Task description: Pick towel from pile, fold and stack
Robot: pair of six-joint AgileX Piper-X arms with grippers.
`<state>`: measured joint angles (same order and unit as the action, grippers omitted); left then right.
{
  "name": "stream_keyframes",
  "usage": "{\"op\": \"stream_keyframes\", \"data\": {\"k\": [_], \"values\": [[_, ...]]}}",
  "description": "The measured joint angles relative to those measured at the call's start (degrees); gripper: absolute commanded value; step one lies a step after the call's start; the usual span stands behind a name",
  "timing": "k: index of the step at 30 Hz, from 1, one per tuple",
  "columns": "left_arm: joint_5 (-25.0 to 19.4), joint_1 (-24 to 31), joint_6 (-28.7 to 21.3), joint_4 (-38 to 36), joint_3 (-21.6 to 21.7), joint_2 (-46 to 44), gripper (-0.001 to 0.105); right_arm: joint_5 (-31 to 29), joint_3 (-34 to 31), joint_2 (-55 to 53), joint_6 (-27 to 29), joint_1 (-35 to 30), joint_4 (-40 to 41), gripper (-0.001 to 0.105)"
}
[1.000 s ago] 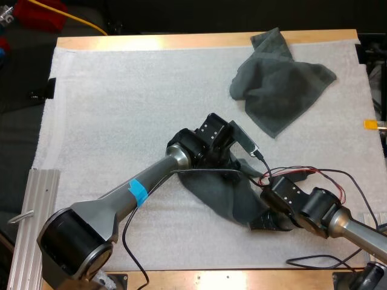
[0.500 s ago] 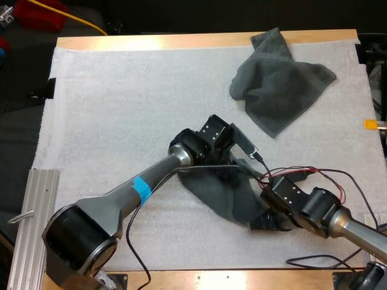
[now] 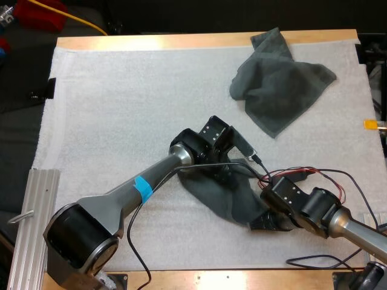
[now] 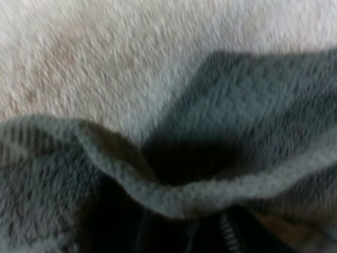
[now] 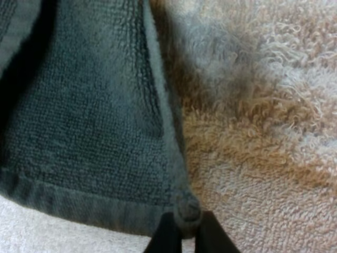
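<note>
A dark grey-green towel (image 3: pixel 225 196) lies partly spread on the white mat (image 3: pixel 121 103) near the table's front middle. My left gripper (image 3: pixel 233 171) is at the towel's far edge. In the left wrist view the hem of the towel (image 4: pixel 174 197) bunches right over the dark fingers (image 4: pixel 152 232), which are closing on it. My right gripper (image 3: pixel 259 222) holds the towel's near right corner. In the right wrist view its fingertips (image 5: pixel 181 234) pinch the corner of the towel (image 5: pixel 89 105) above the mat. A second, crumpled towel (image 3: pixel 278 90) lies at the back right.
A ribbed metal rail (image 3: pixel 33 211) runs along the mat's left front edge. Bare mat stretches over the left and far middle of the table. Red and black wires (image 3: pixel 302 175) loop above the right arm.
My left gripper has shifted slightly toward the near side with the towel's edge, which now sits lower. The right gripper and the crumpled towel have not moved.
</note>
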<state>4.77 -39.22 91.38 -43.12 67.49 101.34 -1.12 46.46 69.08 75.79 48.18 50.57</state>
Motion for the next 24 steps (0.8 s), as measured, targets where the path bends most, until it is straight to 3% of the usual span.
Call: {"op": "stream_keyframes", "data": {"k": [5,10,11,15,18,20,24], "values": [[-2.4,0.0,-1.4,-5.4,3.2,0.0,0.021,0.0,0.0,0.0,0.0,0.0,0.0,0.001],[-2.7,0.0,-2.8,-9.7,7.2,0.0,0.033,0.0,0.0,0.0,0.0,0.0,0.0,0.001],[-2.6,0.0,-3.2,-10.3,7.7,0.0,0.031,0.0,0.0,0.0,0.0,0.0,0.0,0.001],[-2.1,0.0,-3.8,-11.9,8.5,0.0,0.003,0.0,0.0,0.0,0.0,0.0,0.0,0.001],[-2.1,0.0,-3.8,-13.4,8.5,0.0,0.000,0.0,0.0,0.0,0.0,0.0,0.0,0.001],[-1.9,0.0,-3.8,-13.4,8.5,0.0,0.004,0.0,0.0,0.0,0.0,0.0,0.0,0.001],[-1.9,0.0,-3.8,-12.6,8.5,0.0,0.040,0.0,0.0,0.0,0.0,0.0,0.0,0.001]]}}
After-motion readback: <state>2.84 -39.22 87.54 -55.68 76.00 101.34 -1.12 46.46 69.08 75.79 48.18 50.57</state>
